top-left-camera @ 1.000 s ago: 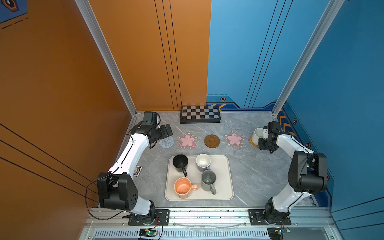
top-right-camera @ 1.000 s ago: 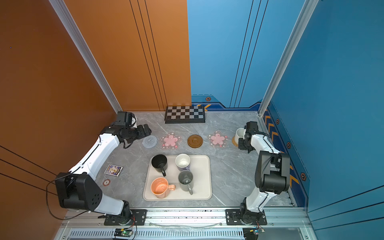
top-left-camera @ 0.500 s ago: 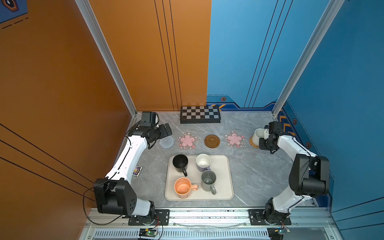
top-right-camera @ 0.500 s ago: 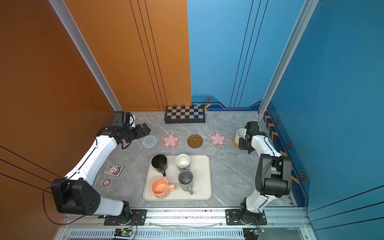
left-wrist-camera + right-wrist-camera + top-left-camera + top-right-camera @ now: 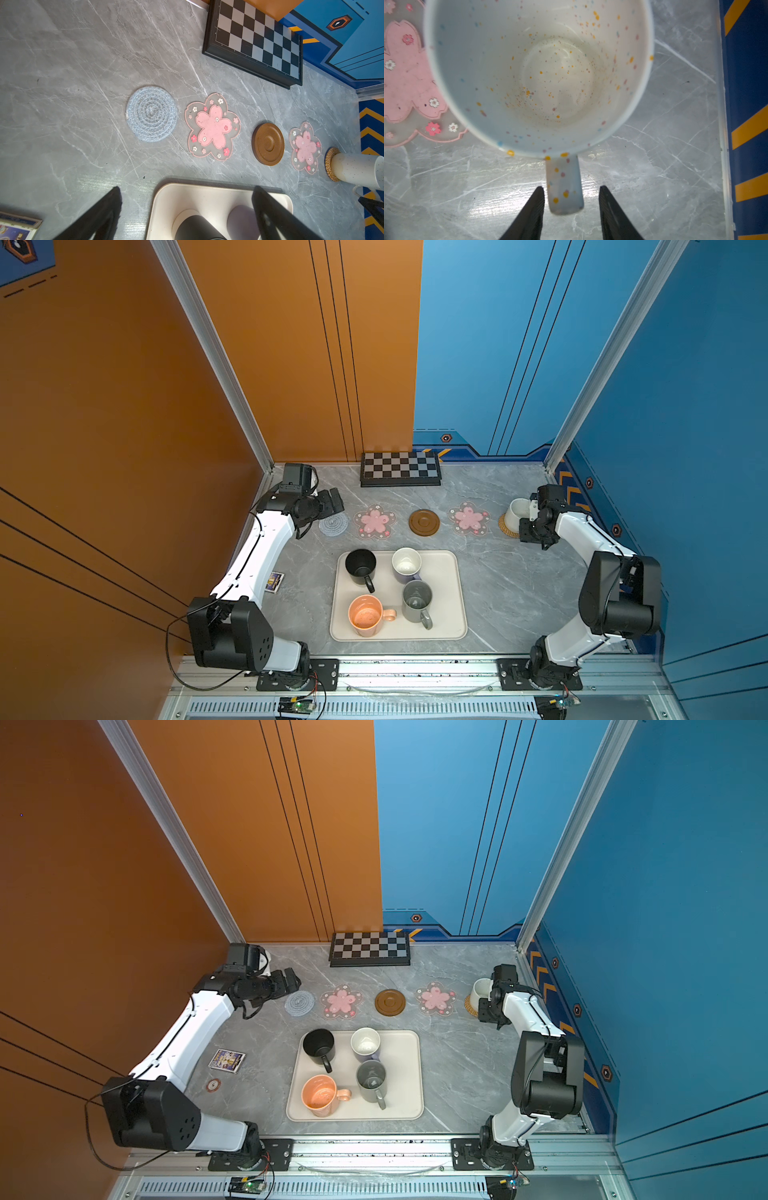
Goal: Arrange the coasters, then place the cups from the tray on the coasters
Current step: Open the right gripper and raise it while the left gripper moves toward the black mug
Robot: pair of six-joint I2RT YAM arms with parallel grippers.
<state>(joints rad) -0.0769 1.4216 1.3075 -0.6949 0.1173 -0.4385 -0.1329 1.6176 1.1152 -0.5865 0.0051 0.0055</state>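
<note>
In both top views your tray (image 5: pixel 451 626) lies at the lower centre of the frame, with four cups standing upright on it. The orange cup (image 5: pixel 365 616) and grey cup (image 5: pixel 417 600) take the near side. The black cup (image 5: pixel 360 566) and lavender cup (image 5: pixel 406 564) take the far side, the lavender just behind the grey. Left of the tray, a card (image 5: pixel 227 1060) lies on the table (image 5: pixel 519 593).

Past the tray, the coasters run in a row across mid-frame, each apart from its neighbour. From left to right they are the blue-grey coaster (image 5: pixel 333 524), left pink coaster (image 5: pixel 375 521), brown coaster (image 5: pixel 423 522), right pink coaster (image 5: pixel 468 518) and rattan coaster (image 5: pixel 505 527). The speckled cup (image 5: pixel 518 512) stands on the rattan coaster.

Your left gripper (image 5: pixel 336 502) hovers at the left end of the row, just beside the blue-grey coaster, with its jaws spread wide and holding nothing. Your right gripper (image 5: pixel 571 189) is at the right end by the speckled cup. In the right wrist view its fingers (image 5: pixel 612 214) flank the cup's handle with a gap on each side, so they are parted and not clamping it.

Farthest back, the checkerboard (image 5: pixel 400 468) lies against the back wall.
</note>
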